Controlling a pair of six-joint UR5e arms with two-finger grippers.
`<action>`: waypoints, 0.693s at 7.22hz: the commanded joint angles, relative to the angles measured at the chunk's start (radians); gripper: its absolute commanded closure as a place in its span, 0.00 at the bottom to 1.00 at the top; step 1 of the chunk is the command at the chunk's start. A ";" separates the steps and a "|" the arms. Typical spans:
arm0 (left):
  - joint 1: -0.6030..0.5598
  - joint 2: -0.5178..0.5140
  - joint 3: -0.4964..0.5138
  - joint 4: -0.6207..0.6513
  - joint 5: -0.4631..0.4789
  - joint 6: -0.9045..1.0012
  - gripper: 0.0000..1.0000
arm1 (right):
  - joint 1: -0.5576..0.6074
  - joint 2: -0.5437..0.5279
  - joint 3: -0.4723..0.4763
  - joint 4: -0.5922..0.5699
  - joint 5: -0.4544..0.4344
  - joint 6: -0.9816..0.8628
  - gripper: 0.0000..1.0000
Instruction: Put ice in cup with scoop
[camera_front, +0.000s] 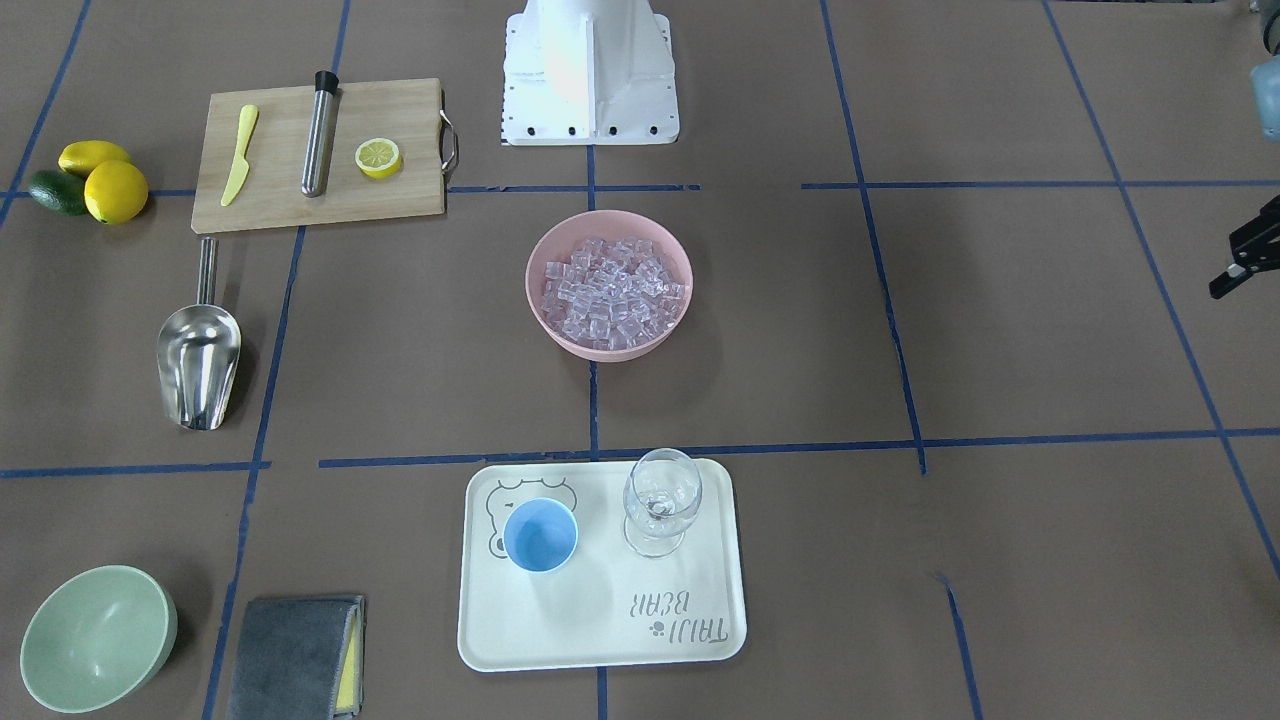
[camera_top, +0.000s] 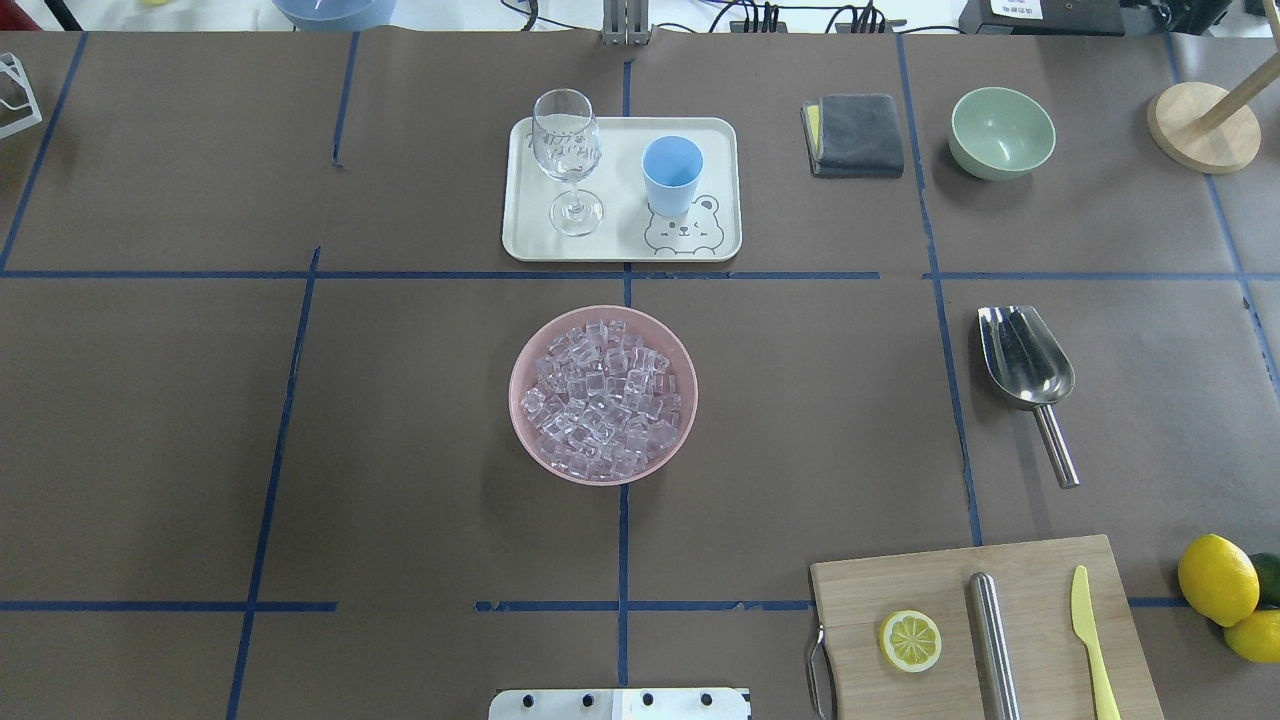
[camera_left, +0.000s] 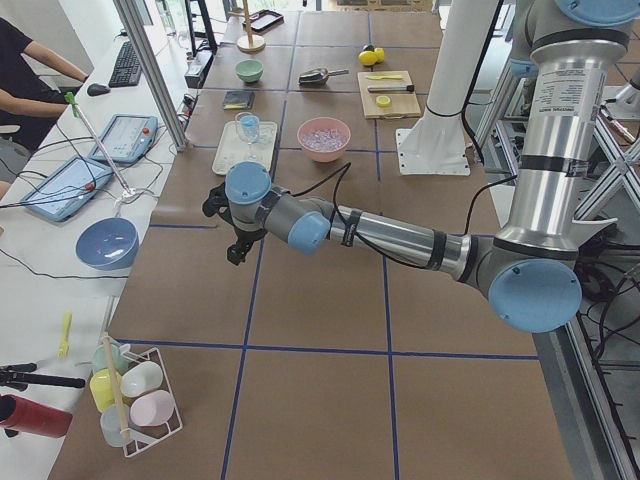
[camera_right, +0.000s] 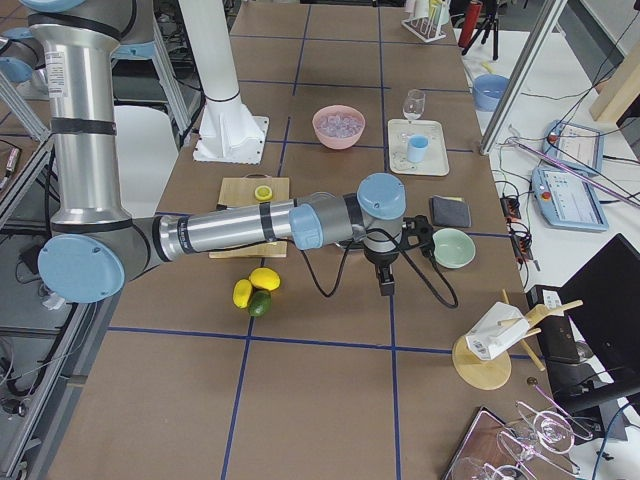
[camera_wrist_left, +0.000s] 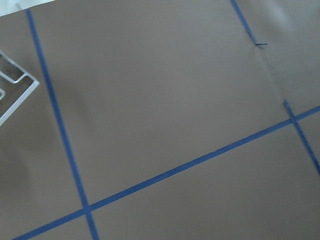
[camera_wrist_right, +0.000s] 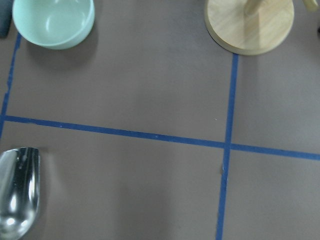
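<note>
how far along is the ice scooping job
Nothing looks done: the cup on the tray is empty, and the ice sits in the pink bowl. Nothing is in hand: the scoop lies untouched on the table. Left: pick it up, scoop ice, pour into the cup.

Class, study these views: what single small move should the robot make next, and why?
Probably move the right gripper to the scoop and grasp its handle: the scoop lies untouched on that arm's side, the ice sits in the pink bowl, and the cup looks empty.
</note>
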 joint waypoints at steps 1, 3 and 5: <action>0.077 -0.056 -0.015 0.001 -0.003 -0.003 0.00 | -0.093 0.019 -0.013 0.014 -0.004 0.092 0.00; 0.208 -0.110 -0.015 -0.001 0.014 -0.062 0.00 | -0.210 0.045 0.075 0.005 -0.001 0.382 0.00; 0.271 -0.165 -0.026 -0.001 0.014 -0.069 0.00 | -0.305 0.018 0.193 0.002 -0.051 0.530 0.00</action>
